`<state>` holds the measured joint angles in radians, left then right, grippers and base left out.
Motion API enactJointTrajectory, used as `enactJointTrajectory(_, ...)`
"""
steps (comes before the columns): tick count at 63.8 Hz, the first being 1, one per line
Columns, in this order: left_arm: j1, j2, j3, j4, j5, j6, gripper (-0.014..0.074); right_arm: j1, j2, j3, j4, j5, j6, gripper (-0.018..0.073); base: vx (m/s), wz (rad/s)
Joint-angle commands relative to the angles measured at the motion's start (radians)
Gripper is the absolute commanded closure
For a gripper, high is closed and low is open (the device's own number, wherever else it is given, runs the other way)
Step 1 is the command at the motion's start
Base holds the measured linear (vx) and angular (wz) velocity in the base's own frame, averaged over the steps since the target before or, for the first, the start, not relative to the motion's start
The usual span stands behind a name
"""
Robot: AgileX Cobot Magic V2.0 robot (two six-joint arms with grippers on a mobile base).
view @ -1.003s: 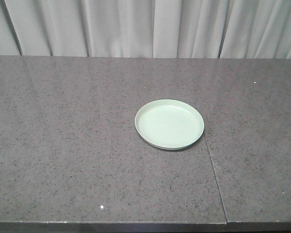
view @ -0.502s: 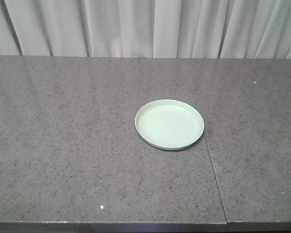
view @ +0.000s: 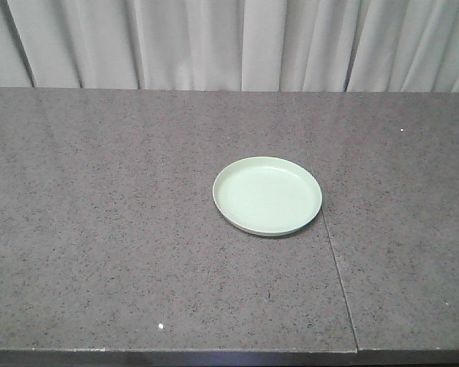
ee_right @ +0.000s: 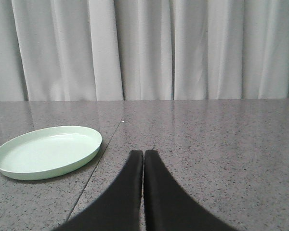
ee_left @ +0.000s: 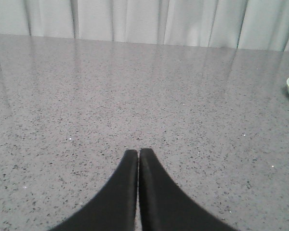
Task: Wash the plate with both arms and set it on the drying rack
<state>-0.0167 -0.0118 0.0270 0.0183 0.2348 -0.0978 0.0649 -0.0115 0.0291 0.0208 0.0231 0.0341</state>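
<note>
Lying flat on the counter [view: 99,229], the plate [view: 267,196] could easily get shoved instead of grabbed; left gripper [ee_left: 137,152] and right gripper [ee_right: 143,153] are pressed together, nothing held.

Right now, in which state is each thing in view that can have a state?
plate: lying flat on the countertop, right side up, empty, nothing touching it.
left hand: shut, holding nothing, apart from the plate.
right hand: shut, holding nothing, apart from the plate.
curtain: drawn shut behind the countertop.
</note>
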Motion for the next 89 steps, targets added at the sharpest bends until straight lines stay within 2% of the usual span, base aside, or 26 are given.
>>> enactJointTrajectory(1,0.0,-0.014,-0.026,-0.009,-0.072,-0.009,0.0603,0.001,-0.004,0.002,-0.007,-0.075,-0.009,0.0564,0.0,0.0)
enactJointTrajectory(18,0.0,-0.014,-0.026,-0.009,-0.072,-0.009,0.0603,0.001,-0.004,0.001,0.011,-0.079,0.0,0.0564,0.0,0.0)
enactJointTrajectory(28,0.0,-0.014,-0.026,-0.009,-0.072,-0.009,0.0603,0.001,-0.004,-0.023,0.158,-0.084,0.047,0.0563,0.0,0.0)
enactJointTrajectory(35,0.0,-0.014,-0.026,-0.009,-0.072,-0.009,0.0603,0.001,-0.001,-0.1,0.226,-0.005,0.043,0.0564,0.0,0.0)
enactJointTrajectory(46,0.0,-0.014,-0.026,-0.009,-0.072,-0.009,0.0603,0.003,0.084,-0.258,0.228,0.197,0.039,0.0545,0.0,0.0)
enactJointTrajectory(52,0.0,-0.014,-0.026,-0.009,-0.072,-0.009,0.0603,0.003,0.16,-0.346,0.228,0.286,0.035,0.0483,0.0,0.0)
enactJointTrajectory(56,0.0,-0.014,-0.026,-0.009,-0.072,-0.009,0.0603,0.003,0.207,-0.395,0.228,0.318,0.022,0.0408,0.0,0.0)
enactJointTrajectory(64,0.0,-0.014,-0.026,-0.009,-0.072,-0.009,0.0603,0.003,0.284,-0.452,0.229,0.303,0.016,0.016,0.0,0.0)
enactJointTrajectory(71,0.0,-0.014,-0.026,-0.009,-0.072,-0.009,0.0603,0.003,0.317,-0.454,0.228,0.22,0.017,0.0009,0.0,0.0)
enactJointTrajectory(78,0.0,-0.014,-0.026,-0.009,-0.072,-0.009,0.0603,0.003,0.344,-0.474,0.23,0.194,0.008,-0.0013,0.0,0.0)
enactJointTrajectory(89,0.0,-0.014,-0.026,-0.009,-0.072,-0.009,0.0603,0.003,0.467,-0.624,0.232,0.285,-0.157,0.003,0.0,0.0)
